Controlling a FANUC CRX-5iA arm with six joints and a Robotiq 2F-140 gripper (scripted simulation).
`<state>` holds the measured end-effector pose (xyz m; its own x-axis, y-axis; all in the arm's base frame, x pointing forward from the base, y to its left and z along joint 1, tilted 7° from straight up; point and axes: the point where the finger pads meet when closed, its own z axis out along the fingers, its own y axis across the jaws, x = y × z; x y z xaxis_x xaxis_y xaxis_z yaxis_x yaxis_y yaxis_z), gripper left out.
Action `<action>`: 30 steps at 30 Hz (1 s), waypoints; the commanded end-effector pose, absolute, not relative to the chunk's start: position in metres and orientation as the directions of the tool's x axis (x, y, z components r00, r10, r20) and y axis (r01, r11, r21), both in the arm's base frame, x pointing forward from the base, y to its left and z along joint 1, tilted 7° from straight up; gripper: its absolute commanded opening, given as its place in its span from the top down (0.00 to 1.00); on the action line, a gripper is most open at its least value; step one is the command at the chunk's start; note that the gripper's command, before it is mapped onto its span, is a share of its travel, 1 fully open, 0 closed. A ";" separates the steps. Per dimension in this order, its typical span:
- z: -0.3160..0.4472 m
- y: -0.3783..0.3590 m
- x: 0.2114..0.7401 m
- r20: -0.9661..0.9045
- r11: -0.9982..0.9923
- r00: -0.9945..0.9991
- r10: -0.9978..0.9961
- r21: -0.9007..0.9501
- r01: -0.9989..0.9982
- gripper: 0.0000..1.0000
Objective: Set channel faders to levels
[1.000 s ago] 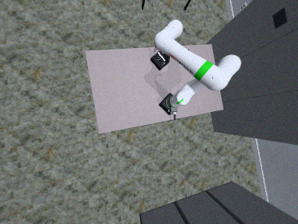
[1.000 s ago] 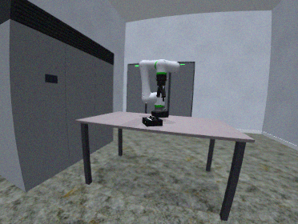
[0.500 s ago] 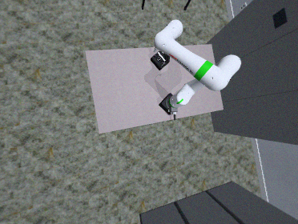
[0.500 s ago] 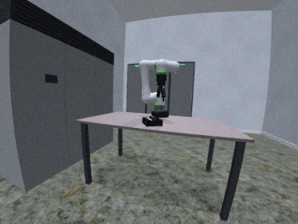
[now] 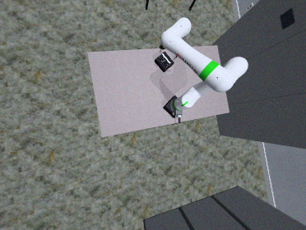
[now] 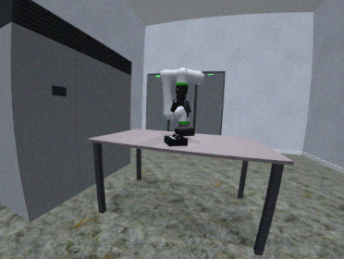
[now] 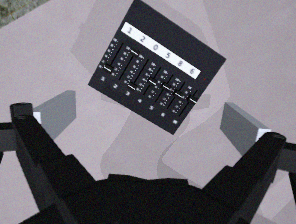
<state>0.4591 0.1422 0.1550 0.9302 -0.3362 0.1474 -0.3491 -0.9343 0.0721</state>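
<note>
Room: we see grey walls, a mottled green-grey floor (image 6: 185, 217), and dark grey cabinets (image 6: 65, 129) along one side.
Table: our work surface is a pale pinkish table (image 6: 231, 147) on dark legs, standing out in the open floor.
Arm: our white arm (image 5: 193, 62) with a green band reaches from its base (image 5: 176, 108) near one table edge, folds back, and ends over the far part of the table top.
Gripper: our gripper (image 7: 150, 125) hangs above the desk with its jaws spread as wide as they go and nothing between them; in the wrist view one grey finger pad (image 7: 55, 112) sits far left and the other far right, both over bare table.
Lighting desk: the black lighting desk (image 7: 157, 65) rests flat on the table, beneath the gripper and apart from it, turned at an angle in the wrist view. In the exterior view the lighting desk (image 6: 176, 140) sits in front of the arm's base, and in the top view it lies in plain sight just beside the gripper.
Tape: a white tape strip (image 7: 159, 51) along the desk's upper edge reads 1, 2, 0, 5, 8, 6.
Faders: we count seven slots below the tape, the caps (image 7: 153, 82) standing at different heights; the rightmost cap (image 7: 192, 100) has no number above it. Exact levels are too small for us to read.
</note>
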 end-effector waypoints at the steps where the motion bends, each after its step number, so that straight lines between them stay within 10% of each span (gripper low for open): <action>1: 0.158 0.131 0.472 0.108 -0.993 0.992 -0.068 0.090 -0.078 0.00; 30: 0.147 0.126 0.489 0.025 -0.809 0.813 0.582 0.126 0.575 0.00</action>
<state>0.4825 0.1263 0.1525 0.9199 0.3885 0.0540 0.3797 -0.9165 0.1255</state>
